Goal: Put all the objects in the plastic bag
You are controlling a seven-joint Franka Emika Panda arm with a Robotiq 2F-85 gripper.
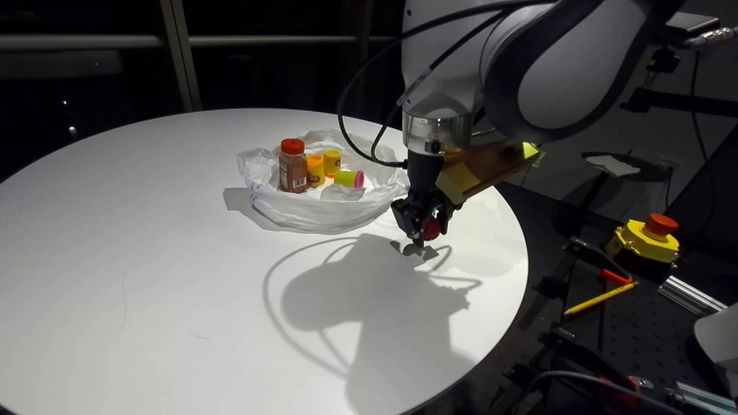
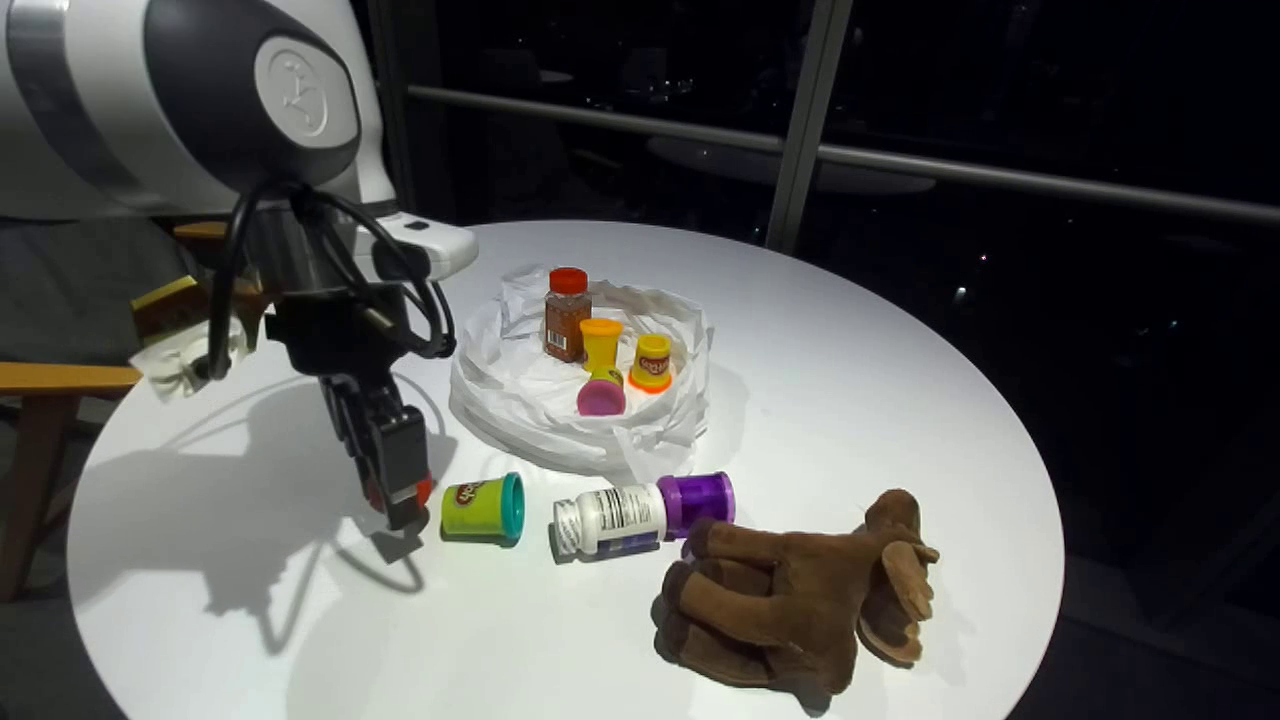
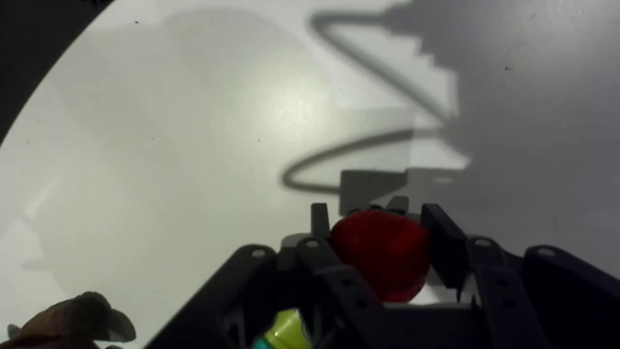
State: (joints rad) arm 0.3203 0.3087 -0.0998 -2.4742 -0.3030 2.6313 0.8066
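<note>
My gripper (image 1: pixel 431 228) is shut on a red round object (image 3: pixel 382 257), just above the table; it also shows in an exterior view (image 2: pixel 398 490). The open white plastic bag (image 1: pixel 323 216) (image 2: pixel 530 450) lies behind it. In the bag are a red-lidded spice bottle (image 1: pixel 293 170) (image 2: pixel 567 325), upright, and several yellow tubs (image 2: pixel 600 345). Outside the bag, a green tub with teal lid (image 2: pixel 480 508) lies beside my gripper. A white bottle (image 2: pixel 620 518) lies against a purple tub (image 2: pixel 698 503). A brown plush moose (image 2: pixel 790 600) lies nearer the front.
The round white table (image 1: pixel 144 259) has a curved edge near my gripper. An emergency stop (image 1: pixel 646 239) and a yellow pencil (image 1: pixel 599 298) are off the table. A wooden chair (image 2: pixel 60 378) stands beside the table.
</note>
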